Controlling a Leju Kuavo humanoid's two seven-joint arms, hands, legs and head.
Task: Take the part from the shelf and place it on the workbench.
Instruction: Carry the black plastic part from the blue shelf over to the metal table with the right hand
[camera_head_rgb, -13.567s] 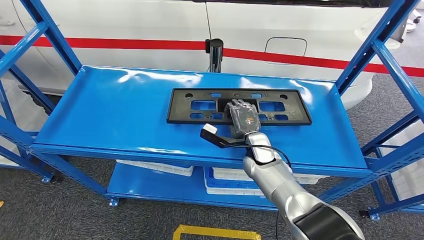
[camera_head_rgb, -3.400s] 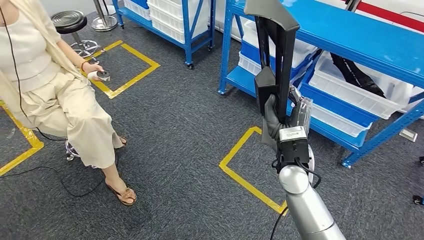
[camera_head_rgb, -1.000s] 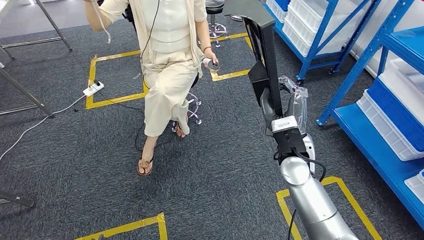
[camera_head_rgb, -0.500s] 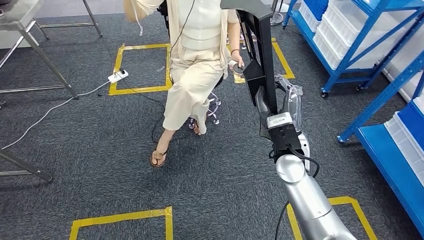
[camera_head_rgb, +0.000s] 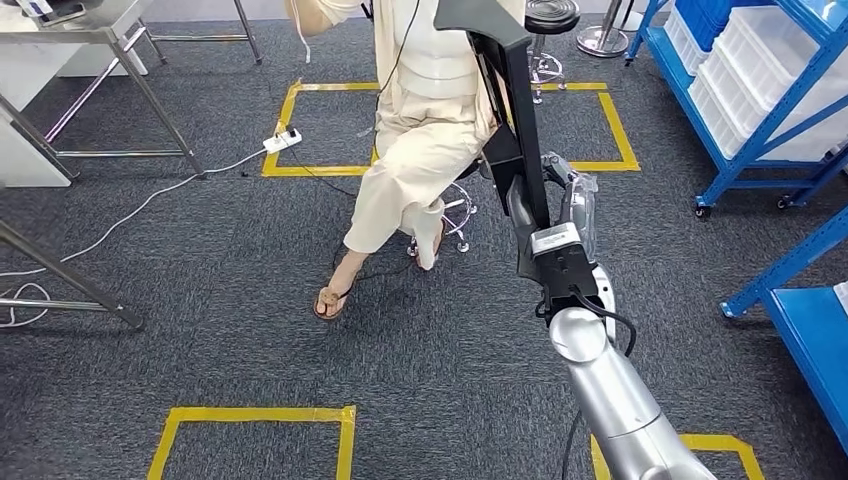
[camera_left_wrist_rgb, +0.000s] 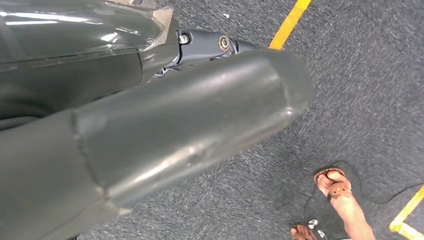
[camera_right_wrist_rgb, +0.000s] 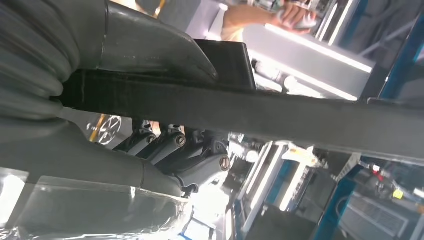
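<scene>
The part (camera_head_rgb: 512, 95) is a long black plastic frame. It stands upright in front of me, its upper end out past the picture's top edge. My right hand (camera_head_rgb: 556, 210) grips it near its lower end, thumb on one side and fingers on the other. In the right wrist view the part (camera_right_wrist_rgb: 310, 120) runs across as a dark bar clamped by the right hand (camera_right_wrist_rgb: 120, 55). In the left wrist view my left hand (camera_left_wrist_rgb: 165, 125) hangs over the carpet, holding nothing, its fingers (camera_left_wrist_rgb: 210, 44) stretched out.
A person (camera_head_rgb: 425, 120) sits on a stool straight ahead, behind the part. A metal-legged table (camera_head_rgb: 90, 25) stands at the far left. Blue shelving with white bins (camera_head_rgb: 765, 85) lines the right, with a low blue shelf (camera_head_rgb: 812, 335) nearer. A power strip (camera_head_rgb: 282, 140) and cable lie on the carpet.
The part lay on the blue shelf at first; my right hand now holds it upright. The camera has turned away from the shelving, bringing the seated person and the table into view.
</scene>
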